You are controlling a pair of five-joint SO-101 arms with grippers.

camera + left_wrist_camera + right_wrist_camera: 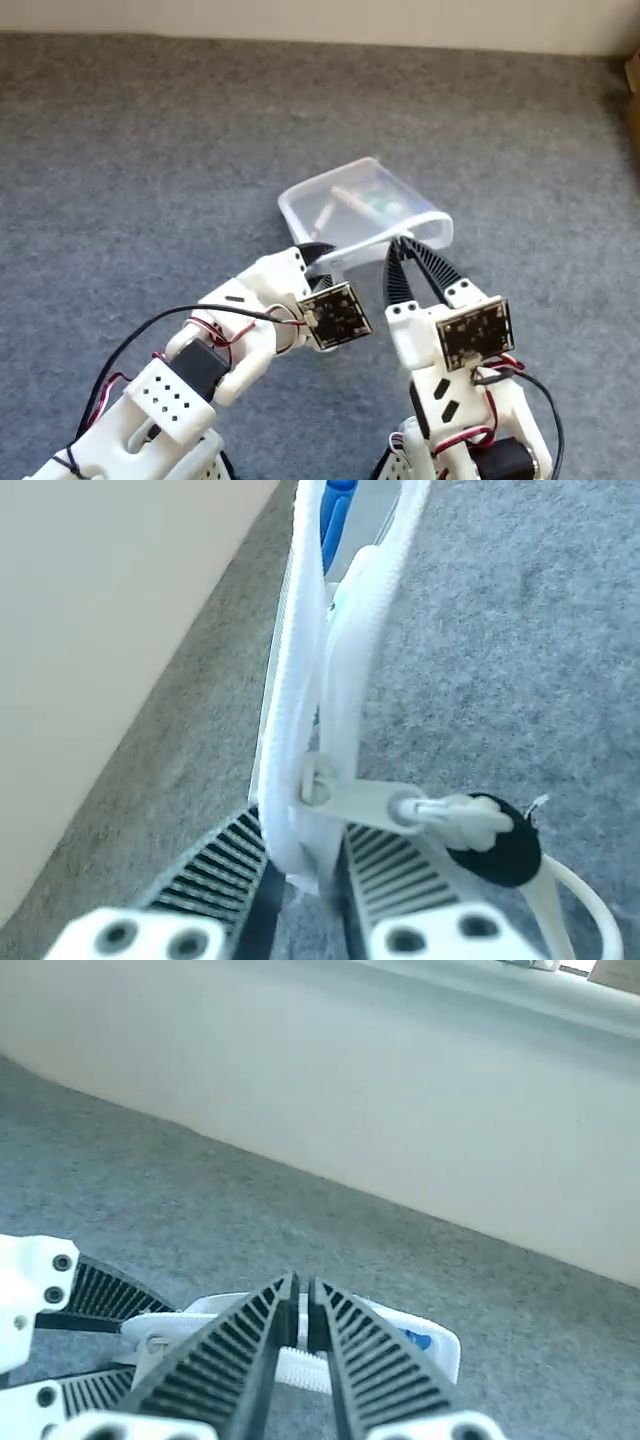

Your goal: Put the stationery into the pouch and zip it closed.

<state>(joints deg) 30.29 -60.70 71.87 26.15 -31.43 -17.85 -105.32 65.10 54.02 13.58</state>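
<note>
A clear plastic pouch with a white zipper is held up off the grey carpet at centre, with pens and other stationery inside. My left gripper is shut on the pouch's near end; in the left wrist view its fingers pinch the white zipper tape just below the slider. A blue pen shows inside. My right gripper meets the pouch's near edge beside the left one. Its fingertips are shut on a white strip that is the pouch's zipper edge.
Grey carpet stretches on all sides of the pouch. A pale wall runs along the far edge. A brown object shows at the right border. Both arm bodies fill the near side.
</note>
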